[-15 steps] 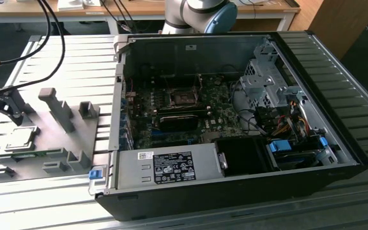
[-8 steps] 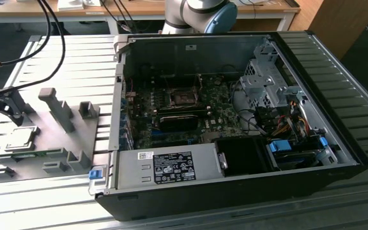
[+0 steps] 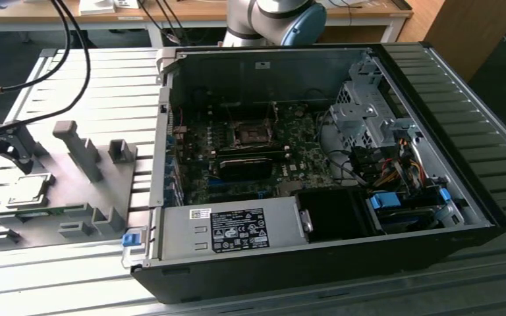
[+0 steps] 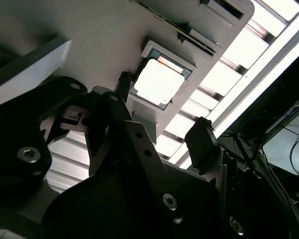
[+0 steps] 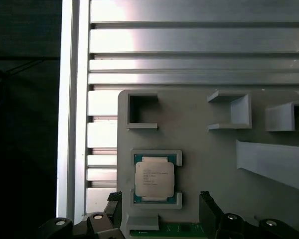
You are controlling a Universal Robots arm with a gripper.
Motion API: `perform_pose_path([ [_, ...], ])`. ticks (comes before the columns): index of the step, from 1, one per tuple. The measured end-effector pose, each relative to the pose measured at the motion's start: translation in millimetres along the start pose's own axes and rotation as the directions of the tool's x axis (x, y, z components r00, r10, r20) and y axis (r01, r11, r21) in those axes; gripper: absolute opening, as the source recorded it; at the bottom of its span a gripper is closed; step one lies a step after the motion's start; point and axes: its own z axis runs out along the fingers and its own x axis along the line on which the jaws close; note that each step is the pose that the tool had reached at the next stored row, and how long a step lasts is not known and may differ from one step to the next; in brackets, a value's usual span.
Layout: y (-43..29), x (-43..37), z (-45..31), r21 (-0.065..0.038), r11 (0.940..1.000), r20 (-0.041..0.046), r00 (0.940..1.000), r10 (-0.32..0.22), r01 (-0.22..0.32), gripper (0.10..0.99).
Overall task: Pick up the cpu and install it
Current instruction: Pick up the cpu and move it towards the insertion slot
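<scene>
In the first wrist view the cpu point(image 5: 154, 178) lies flat in a framed recess of the grey fixture plate point(image 5: 199, 129), close to the plate's edge, where the slotted bench point(image 5: 189, 40) shows. The gripper point(image 5: 160, 203) is spread wide, with one dark finger point(image 5: 207, 206) on each side of the recess and neither touching the chip. A green circuit strip point(image 5: 177, 230) lies just beside the recess.

In the second wrist view the cpu point(image 4: 157, 82) sits in line between the parted fingers.

In the exterior view the plate point(image 3: 86, 197) sits by the bench's edge on the exterior view's left. The cpu point(image 3: 26, 189) lies on the plate's outer side. The open computer case point(image 3: 323, 164) stands beside it, and the case wall lies between the chip and the socket point(image 3: 255, 135).
</scene>
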Motion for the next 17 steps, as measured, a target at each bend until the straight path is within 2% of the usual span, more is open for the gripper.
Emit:
perform_pose_path([
  [7,-0.2,-0.1,2.2,0.000,1.0000,0.0005,1.0000,0.002,-0.002,0.718],
  [12,-0.7,-0.1,7.3,0.001,1.0000,0.0005,1.0000,0.007,-0.007,0.718],
  [17,-1.6,-0.3,11.4,0.002,0.9998,-0.0013,0.9998,-0.021,0.021,0.718],
])
